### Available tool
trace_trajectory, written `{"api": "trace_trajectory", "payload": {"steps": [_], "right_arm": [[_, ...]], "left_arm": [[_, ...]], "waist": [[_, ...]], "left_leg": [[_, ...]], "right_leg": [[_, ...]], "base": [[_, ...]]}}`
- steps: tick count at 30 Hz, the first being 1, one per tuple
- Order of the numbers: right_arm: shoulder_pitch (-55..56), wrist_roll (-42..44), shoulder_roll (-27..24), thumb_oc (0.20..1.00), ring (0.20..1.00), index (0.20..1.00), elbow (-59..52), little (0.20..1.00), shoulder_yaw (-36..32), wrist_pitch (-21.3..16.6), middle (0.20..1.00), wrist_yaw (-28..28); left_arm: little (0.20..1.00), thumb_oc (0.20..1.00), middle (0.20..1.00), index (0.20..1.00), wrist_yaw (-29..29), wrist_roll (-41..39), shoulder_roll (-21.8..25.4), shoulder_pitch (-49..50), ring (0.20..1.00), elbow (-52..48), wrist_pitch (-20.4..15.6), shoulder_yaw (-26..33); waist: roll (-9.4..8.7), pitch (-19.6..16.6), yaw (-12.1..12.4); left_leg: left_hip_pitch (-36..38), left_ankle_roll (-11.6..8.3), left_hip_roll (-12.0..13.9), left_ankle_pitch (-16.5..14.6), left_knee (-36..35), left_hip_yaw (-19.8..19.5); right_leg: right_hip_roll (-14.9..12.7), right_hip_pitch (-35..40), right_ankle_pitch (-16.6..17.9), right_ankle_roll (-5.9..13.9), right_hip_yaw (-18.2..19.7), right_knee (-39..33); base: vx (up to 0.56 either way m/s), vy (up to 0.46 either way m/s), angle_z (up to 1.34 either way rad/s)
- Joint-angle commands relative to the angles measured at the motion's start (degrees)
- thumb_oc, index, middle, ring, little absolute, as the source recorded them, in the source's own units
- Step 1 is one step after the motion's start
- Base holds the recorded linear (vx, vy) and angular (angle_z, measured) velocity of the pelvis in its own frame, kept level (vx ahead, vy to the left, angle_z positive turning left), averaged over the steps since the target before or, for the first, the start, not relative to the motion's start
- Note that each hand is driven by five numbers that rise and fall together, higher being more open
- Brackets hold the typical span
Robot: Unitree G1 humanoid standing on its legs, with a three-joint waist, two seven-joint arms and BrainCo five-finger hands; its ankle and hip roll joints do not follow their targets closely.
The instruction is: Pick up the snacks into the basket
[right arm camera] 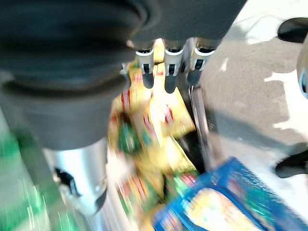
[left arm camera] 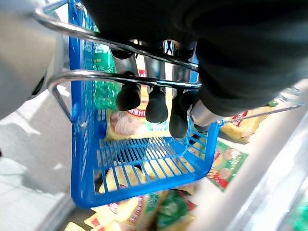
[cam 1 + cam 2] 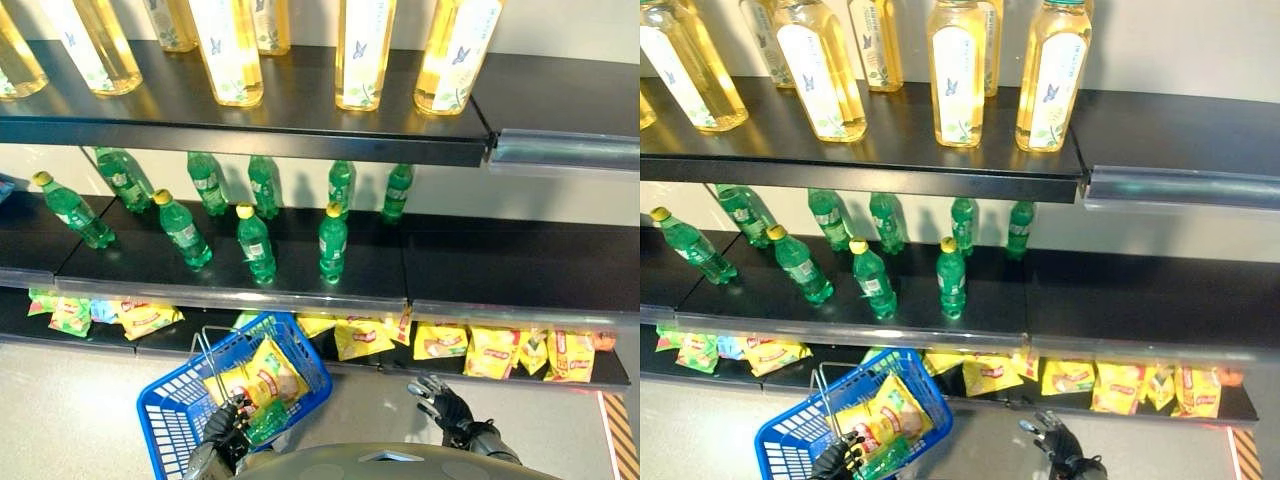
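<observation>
Left hand [image 2: 159,91], fingers curled round the blue basket [image 3: 170,410] handle, carries several snack packs [image 3: 262,378]; beside it the right hand [image 3: 440,400], fingers spread and empty, faces many more packs on the bottom shelf [image 3: 500,352].

Basket [image 3: 175,410] is bright blue plastic with silver wire handles, and the snack bags [image 3: 262,378] in it are yellow with red and green print. Same yellow packs [image 3: 490,350] line the black bottom shelf [image 3: 520,270]; green bottles [image 3: 255,243] with yellow caps sit higher, plus pale golden bottles [image 3: 362,50] with white butterfly labels.
</observation>
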Motion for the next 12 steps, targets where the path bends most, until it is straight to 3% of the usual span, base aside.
{"api": "trace_trajectory", "payload": {"steps": [1,12], "right_arm": [[-7.35,4.35,1.71,1.000,1.000,1.000,5.00,1.000,-2.94,-3.74,1.000,-3.59],[-10.81,8.71,4.01,1.000,1.000,1.000,13.21,1.000,-5.03,-5.07,1.000,-5.74]], "left_arm": [[0.200,0.200,0.200,0.200,-0.40,1.38,-0.85,-7.06,0.200,-2.65,-7.12,2.21],[0.200,0.200,0.200,0.200,-1.07,0.74,-2.39,-9.20,0.200,2.64,-7.59,-0.63]], "waist": [[0.63,0.95,0.62],[0.75,0.14,0.31]], "left_leg": [[1.51,-0.66,-1.19,-3.11,0.23,-0.71],[2.44,-0.22,-1.59,-4.07,0.05,-1.60]], "right_leg": [[0.00,-3.49,10.09,1.64,1.25,-5.95],[0.05,-2.53,9.50,1.00,2.16,-5.74]], "base": [[0.02,0.012,-0.31],[0.04,-0.008,-0.06]]}}
